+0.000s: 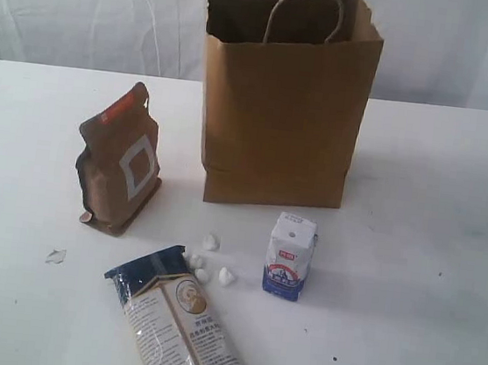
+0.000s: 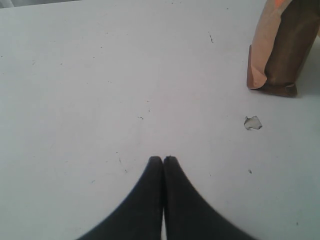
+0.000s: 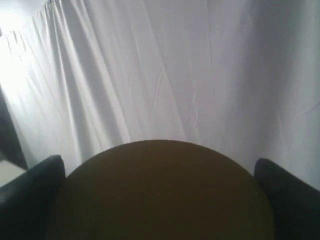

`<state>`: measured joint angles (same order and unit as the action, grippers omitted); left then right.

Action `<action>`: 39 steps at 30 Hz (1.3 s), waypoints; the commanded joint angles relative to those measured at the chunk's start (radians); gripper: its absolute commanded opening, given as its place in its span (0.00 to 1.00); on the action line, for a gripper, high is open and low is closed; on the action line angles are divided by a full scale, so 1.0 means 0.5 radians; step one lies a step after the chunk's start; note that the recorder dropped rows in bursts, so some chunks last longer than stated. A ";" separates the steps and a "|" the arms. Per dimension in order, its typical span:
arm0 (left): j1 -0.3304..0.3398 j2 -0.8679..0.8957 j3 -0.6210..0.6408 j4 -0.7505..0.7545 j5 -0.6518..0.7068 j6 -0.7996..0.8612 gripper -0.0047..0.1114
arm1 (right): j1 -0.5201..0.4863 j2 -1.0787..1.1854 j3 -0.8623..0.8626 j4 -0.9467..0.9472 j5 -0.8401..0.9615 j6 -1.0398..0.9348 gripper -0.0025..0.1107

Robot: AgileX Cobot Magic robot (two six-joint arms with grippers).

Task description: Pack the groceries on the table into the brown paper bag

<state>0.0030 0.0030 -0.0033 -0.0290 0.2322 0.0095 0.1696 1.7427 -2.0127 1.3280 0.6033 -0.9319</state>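
The brown paper bag (image 1: 283,108) stands upright and open at the back middle of the table (image 1: 421,255). Left of it stands the brown red-labelled pouch (image 1: 118,164) (image 2: 282,50). In front are the small white-blue carton (image 1: 290,256), the long blue-topped noodle packet (image 1: 179,325) and small white lumps (image 1: 208,262). Neither arm shows in the exterior view. My left gripper (image 2: 163,159) is shut and empty over bare table. My right gripper (image 3: 157,167) faces the curtain, and a round tan lid (image 3: 160,205), seemingly the jar's, fills the space between its fingers (image 3: 30,195).
A small pale flat scrap (image 1: 56,256) (image 2: 252,122) lies on the table near the pouch. A white curtain (image 3: 150,75) hangs behind the table. The bag's paper loop handles (image 1: 302,17) stand up at its mouth.
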 commanded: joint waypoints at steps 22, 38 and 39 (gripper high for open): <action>-0.011 -0.006 0.007 0.001 0.000 -0.019 0.04 | 0.002 0.144 -0.018 -0.725 0.469 0.046 0.25; -0.011 -0.006 0.007 0.001 0.000 -0.019 0.04 | 0.002 0.144 -0.018 -0.709 0.311 0.109 0.02; -0.011 -0.006 0.007 0.001 0.000 -0.019 0.04 | 0.002 0.144 -0.018 -0.704 0.311 0.109 0.02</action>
<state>0.0030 0.0030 -0.0033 -0.0290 0.2322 0.0095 0.1712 1.8274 -2.0127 0.9389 0.7879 -0.8725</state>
